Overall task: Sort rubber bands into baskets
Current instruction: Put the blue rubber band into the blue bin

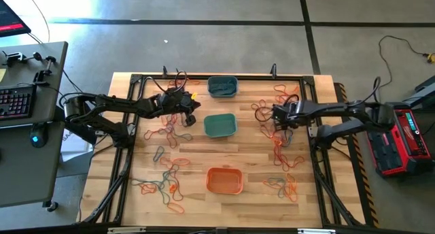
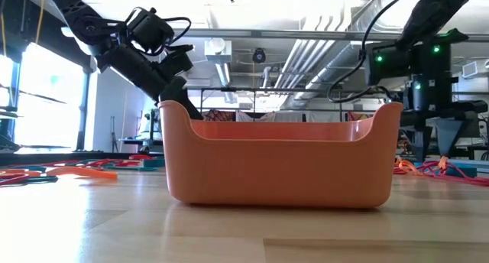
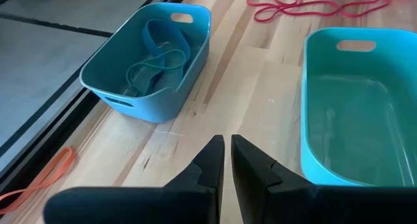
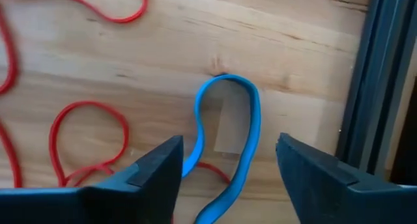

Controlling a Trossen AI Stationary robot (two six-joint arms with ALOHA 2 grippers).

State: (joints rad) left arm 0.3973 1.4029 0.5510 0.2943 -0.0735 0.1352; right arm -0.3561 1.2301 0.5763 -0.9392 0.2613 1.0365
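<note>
Three baskets stand in a row down the table's middle: grey-blue (image 1: 222,86) at the far side, teal (image 1: 219,126), and orange (image 1: 224,181) nearest. The grey-blue basket (image 3: 150,61) holds blue-teal rubber bands (image 3: 159,58). The teal basket (image 3: 361,107) looks empty. My left gripper (image 1: 192,110) (image 3: 228,160) hangs shut and empty above the wood between those two. My right gripper (image 1: 274,115) (image 4: 228,168) points down, open, over the table's right part. A blue rubber band (image 4: 251,120) lies looped on the wood between its fingers; no touch shows. Red rubber bands (image 4: 91,129) lie beside it.
Loose orange, red and teal rubber bands lie scattered on the left (image 1: 166,135), near left (image 1: 163,186) and right (image 1: 282,152) of the table. A black frame rail (image 4: 378,87) runs close beside my right gripper. In the low view the orange basket (image 2: 279,160) fills the foreground.
</note>
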